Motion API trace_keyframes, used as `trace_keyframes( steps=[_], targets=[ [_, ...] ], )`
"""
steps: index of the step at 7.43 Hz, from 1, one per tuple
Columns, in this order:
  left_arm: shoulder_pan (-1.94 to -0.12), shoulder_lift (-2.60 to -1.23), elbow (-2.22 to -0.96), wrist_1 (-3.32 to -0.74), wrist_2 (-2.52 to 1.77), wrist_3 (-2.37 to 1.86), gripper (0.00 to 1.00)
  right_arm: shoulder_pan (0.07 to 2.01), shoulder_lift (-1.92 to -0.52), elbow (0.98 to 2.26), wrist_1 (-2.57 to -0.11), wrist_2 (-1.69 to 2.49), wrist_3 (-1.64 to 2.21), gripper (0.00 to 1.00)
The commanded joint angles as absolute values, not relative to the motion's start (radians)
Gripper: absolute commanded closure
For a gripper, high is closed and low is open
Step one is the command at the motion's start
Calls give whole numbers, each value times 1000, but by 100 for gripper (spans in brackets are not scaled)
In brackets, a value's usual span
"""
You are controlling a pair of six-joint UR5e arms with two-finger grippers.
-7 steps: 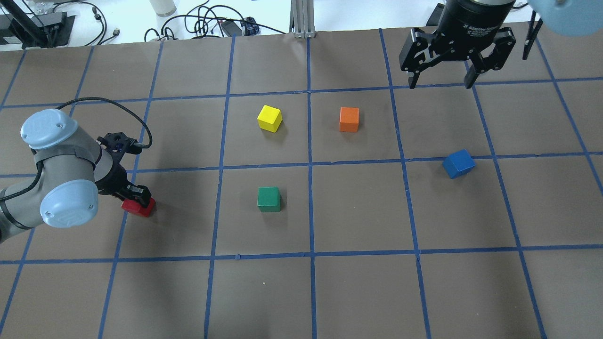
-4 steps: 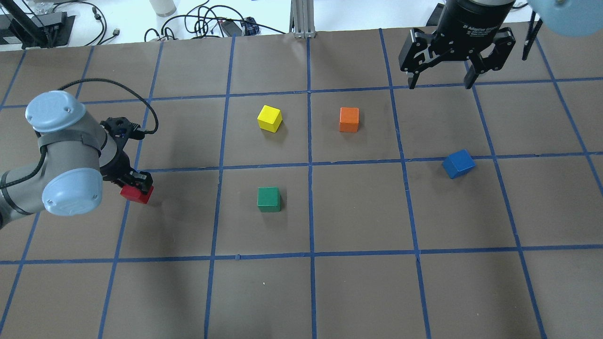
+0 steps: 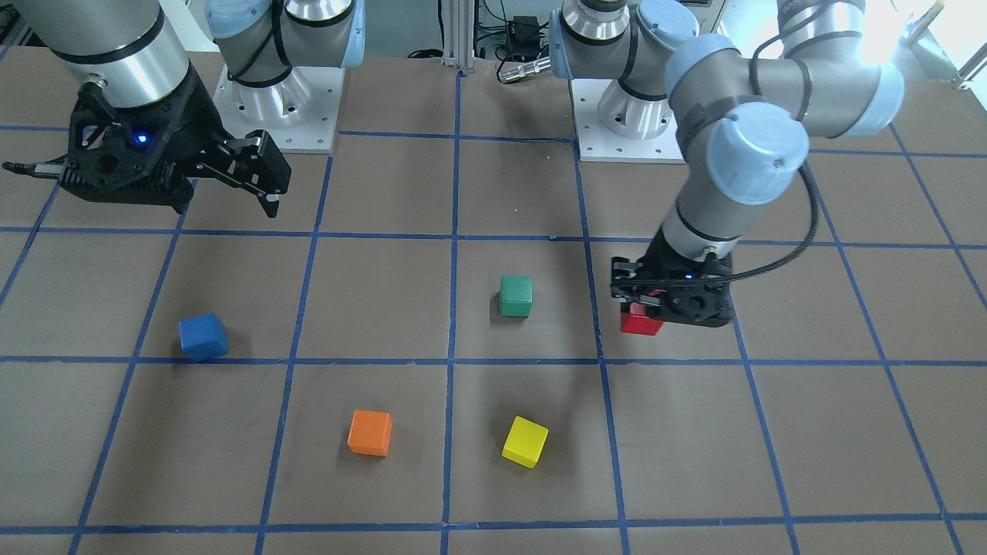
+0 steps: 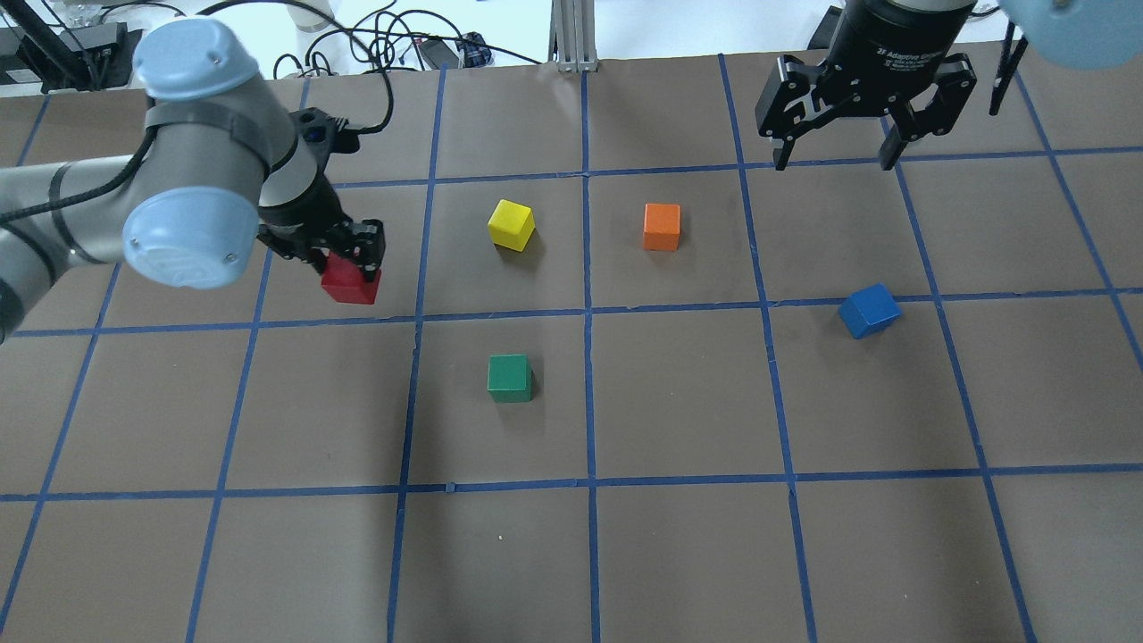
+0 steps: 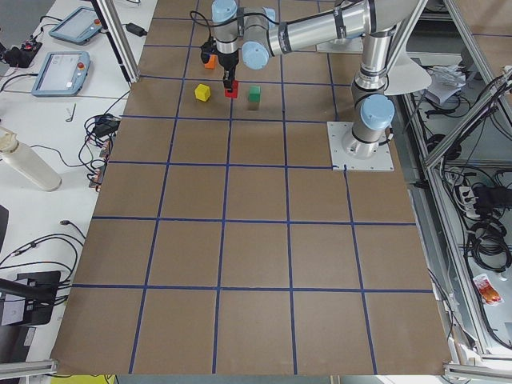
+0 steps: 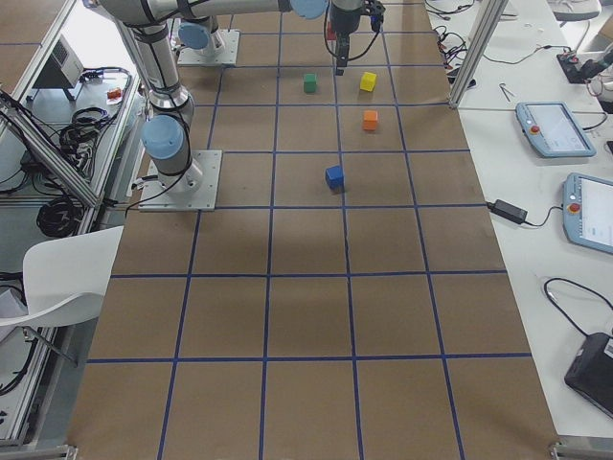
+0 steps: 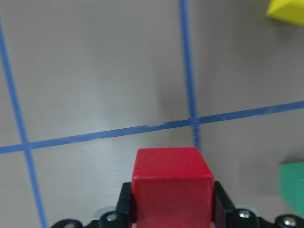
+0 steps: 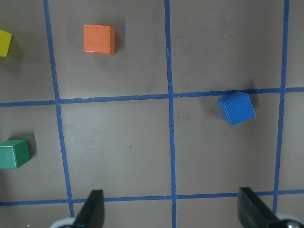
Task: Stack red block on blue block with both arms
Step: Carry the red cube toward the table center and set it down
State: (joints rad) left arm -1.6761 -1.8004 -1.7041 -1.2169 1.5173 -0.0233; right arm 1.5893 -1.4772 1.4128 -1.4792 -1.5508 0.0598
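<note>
My left gripper (image 4: 357, 268) is shut on the red block (image 4: 350, 286) and holds it above the table, left of the yellow cube. The red block also shows in the front view (image 3: 640, 322) under the left gripper (image 3: 655, 308), and between the fingers in the left wrist view (image 7: 172, 187). The blue block (image 4: 869, 310) lies on the table at the right, turned askew on a tape line; it also shows in the front view (image 3: 203, 337) and the right wrist view (image 8: 236, 108). My right gripper (image 4: 835, 156) is open and empty, high above the far right of the table.
A yellow cube (image 4: 512, 224), an orange cube (image 4: 662, 226) and a green cube (image 4: 510, 378) sit in the middle of the brown table with its blue tape grid (image 4: 588, 313). Cables and a metal post (image 4: 571, 36) lie beyond the far edge.
My left gripper has lifted the red block and carried it up and to the right, toward the table's middle. The right gripper and the blue block have not moved.
</note>
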Motion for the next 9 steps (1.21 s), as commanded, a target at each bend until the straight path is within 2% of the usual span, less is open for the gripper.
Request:
trace_keyframes(
  steps=[1, 3, 6, 7, 8, 9],
  targets=[
    [-1855, -1911, -1672, -1041, 1444, -276, 100, 1589, -1477, 1413, -1479, -1551, 60, 0],
    [-1960, -1997, -1667, -999, 1453, -379, 100, 1589, -1479, 1411, -1477, -1551, 60, 0],
    [-2022, -2084, -1640, -973, 1462, -440, 100, 1588, -1477, 1411, -1479, -1551, 60, 0],
    [-2028, -2104, -1640, -973, 1463, -445, 90, 1589, -1477, 1413, -1480, -1551, 60, 0],
    [-2031, -2108, -1638, -971, 1463, -452, 35, 1589, -1477, 1413, -1479, -1551, 60, 0],
    [-2031, -2097, -1638, -973, 1466, -453, 4, 1589, -1477, 1413, -1480, -1551, 60, 0]
  ],
)
